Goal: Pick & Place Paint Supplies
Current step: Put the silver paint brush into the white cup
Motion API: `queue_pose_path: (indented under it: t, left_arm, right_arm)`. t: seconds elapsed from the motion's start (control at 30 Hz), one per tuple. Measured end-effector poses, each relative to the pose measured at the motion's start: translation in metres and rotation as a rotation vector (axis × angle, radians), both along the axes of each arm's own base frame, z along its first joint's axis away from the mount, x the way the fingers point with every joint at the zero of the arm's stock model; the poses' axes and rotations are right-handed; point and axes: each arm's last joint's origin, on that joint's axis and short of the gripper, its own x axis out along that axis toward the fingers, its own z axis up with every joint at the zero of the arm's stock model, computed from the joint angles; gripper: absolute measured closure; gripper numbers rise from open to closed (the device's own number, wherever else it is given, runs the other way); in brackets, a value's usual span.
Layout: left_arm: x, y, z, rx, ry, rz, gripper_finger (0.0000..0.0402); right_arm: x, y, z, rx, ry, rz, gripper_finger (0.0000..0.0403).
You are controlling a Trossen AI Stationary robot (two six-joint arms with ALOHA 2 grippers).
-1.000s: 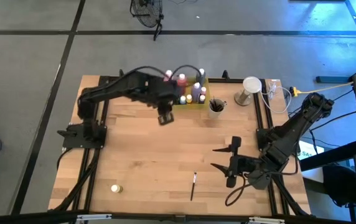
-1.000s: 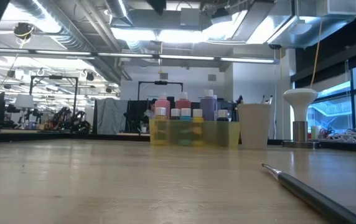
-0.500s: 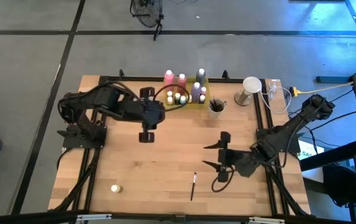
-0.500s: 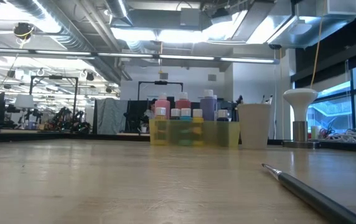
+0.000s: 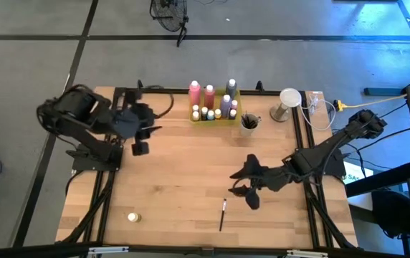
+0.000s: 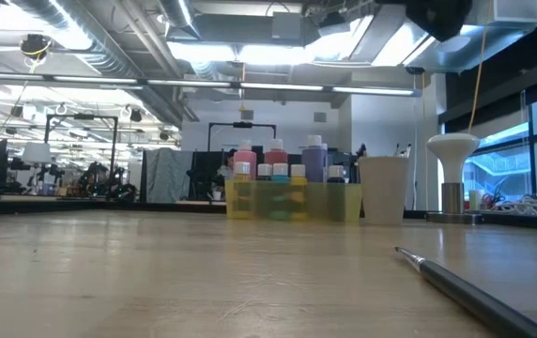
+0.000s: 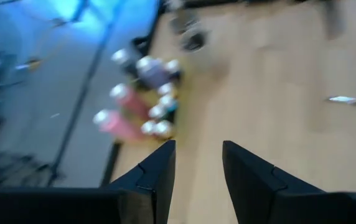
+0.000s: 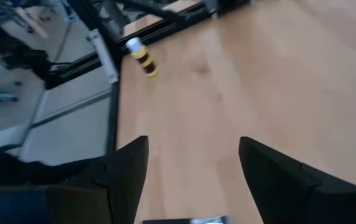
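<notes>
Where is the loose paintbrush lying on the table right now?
In the high view the paintbrush lies alone on the table's front part, right of centre, just front-left of the right gripper.

Paintbrush (image 6: 480,293): cut off by the low view's lower edge.
Paint bottles (image 7: 142,93): blurred in left wrist view.
Cup (image 5: 249,122): contents too small to tell.

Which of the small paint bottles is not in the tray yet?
The yellow bottle standing alone near the table's front left corner. All the other bottles are grouped in the yellow tray at the far edge.
</notes>
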Motion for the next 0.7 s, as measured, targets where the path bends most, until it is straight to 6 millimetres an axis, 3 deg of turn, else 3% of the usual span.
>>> queue_pose_path:
  t: [0.13, 0.23, 0.47, 0.57, 0.7]
  left_arm:
    - [-0.02, 0.004, -0.028, 0.084, -0.031, 0.118, 0.0274]
    - [-0.032, 0.004, -0.053, 0.09, -0.052, 0.114, 0.0274]
    - [-0.048, 0.003, -0.101, 0.02, -0.182, 0.062, 0.0274]
    - [-0.052, 0.003, -0.121, -0.006, -0.234, 0.052, 0.0274]
    - [-0.055, 0.004, -0.149, -0.039, -0.285, 0.062, 0.0274]
  right_arm:
    - [0.006, 0.004, -0.002, 0.117, 0.001, 0.023, 0.0149]
    - [0.011, 0.005, 0.0, 0.17, 0.032, 0.045, 0.0149]
    - [0.026, 0.017, 0.041, 0.108, 0.032, 0.061, 0.0149]
    - [0.031, 0.019, 0.056, 0.057, 0.126, -0.001, 0.0149]
    - [0.042, 0.017, 0.061, 0.082, 0.289, -0.182, 0.0149]
